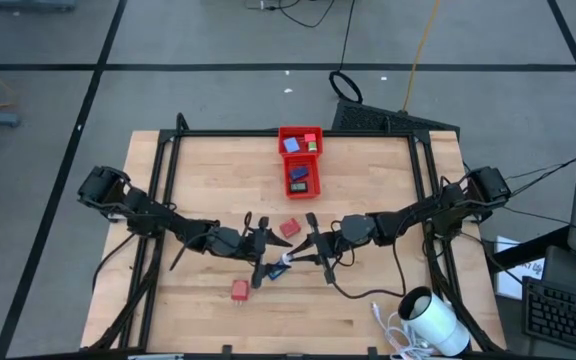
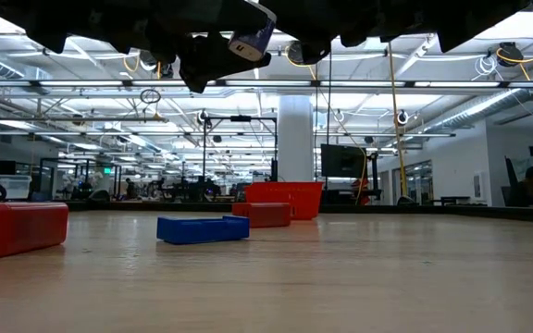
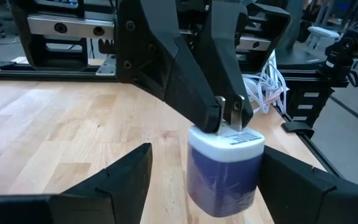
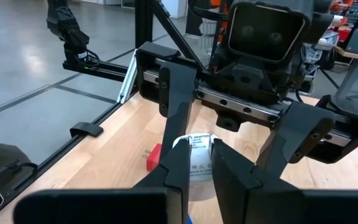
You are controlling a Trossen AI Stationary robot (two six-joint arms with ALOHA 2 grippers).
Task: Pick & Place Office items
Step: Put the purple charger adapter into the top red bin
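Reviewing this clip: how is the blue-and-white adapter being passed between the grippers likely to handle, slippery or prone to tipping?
The adapter looks rigid and smooth, so probably slippery. The right gripper pinches only its white cap, so it may pivot.

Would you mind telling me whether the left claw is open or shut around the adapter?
Open. In the left wrist view its fingers stand apart on either side of the adapter, whose white top the shut right claw pinches.

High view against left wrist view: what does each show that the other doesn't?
Only the high view shows the red tray with pieces inside and loose red pieces on the table. Only the left wrist view shows the right tool pinching the adapter by its white end, between the left tool's open fingers. Both show both tools meeting over that adapter.
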